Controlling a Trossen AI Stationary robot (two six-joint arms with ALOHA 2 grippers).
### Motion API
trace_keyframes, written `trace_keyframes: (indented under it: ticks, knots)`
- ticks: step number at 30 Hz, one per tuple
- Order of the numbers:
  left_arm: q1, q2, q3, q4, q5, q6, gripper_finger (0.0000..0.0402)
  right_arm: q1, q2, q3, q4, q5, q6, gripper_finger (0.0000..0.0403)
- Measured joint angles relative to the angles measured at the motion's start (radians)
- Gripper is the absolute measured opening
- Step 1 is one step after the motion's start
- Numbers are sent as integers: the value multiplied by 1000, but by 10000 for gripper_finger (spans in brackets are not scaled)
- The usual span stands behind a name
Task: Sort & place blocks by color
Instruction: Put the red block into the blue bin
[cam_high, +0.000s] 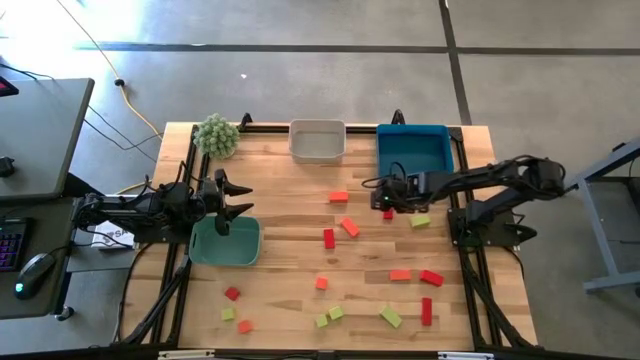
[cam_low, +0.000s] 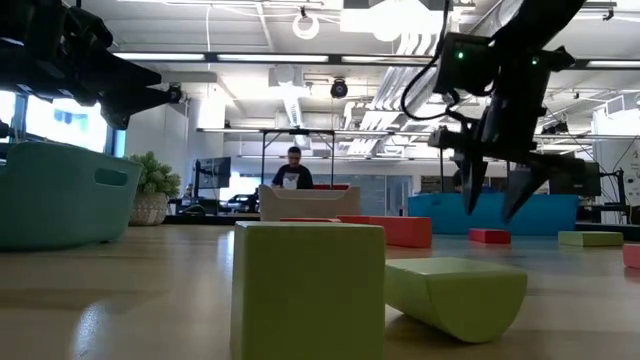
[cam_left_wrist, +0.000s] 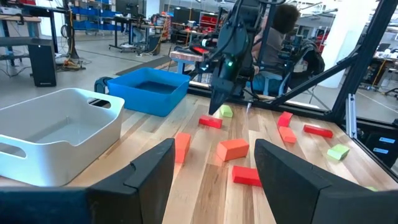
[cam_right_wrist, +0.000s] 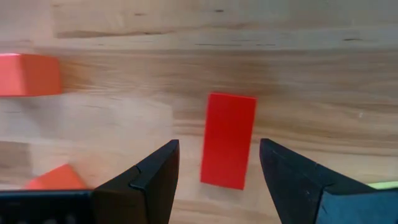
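Note:
Dark red, orange and yellow-green blocks lie scattered over the wooden table. My right gripper (cam_high: 388, 203) hangs open, fingers pointing down, over a small dark red block (cam_right_wrist: 229, 140) that lies flat on the table near the blue tray (cam_high: 413, 150). In the right wrist view the block shows between the two fingers, which stand apart from it. The low view shows this gripper (cam_low: 492, 212) with its tips above the table and the red block (cam_low: 489, 236) below. My left gripper (cam_high: 245, 198) waits open above the far edge of the green tray (cam_high: 225, 242).
A white tray (cam_high: 317, 140) stands at the far edge beside the blue one, and a fuzzy green plant (cam_high: 216, 135) at the far left corner. Orange blocks (cam_high: 338, 197) (cam_high: 350, 227) and a yellow-green block (cam_high: 420, 221) lie close to my right gripper. A person sits beyond the table.

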Motion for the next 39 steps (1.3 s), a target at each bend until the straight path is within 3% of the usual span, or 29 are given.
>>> trace_keyframes:
  ticks: [20, 23, 30, 39]
  knots:
    - [0, 0, 0, 0, 0, 0, 211, 0, 136, 4, 23, 8, 48, 209]
    - [0, 0, 0, 0, 0, 0, 211, 0, 136, 3, 19, 8, 48, 189]
    - [0, 0, 0, 0, 0, 0, 211, 0, 136, 3, 13, 12, 41, 101]
    - [0, 0, 0, 21, 0, 0, 211, 0, 119, 14, -5, 8, 18, 101]
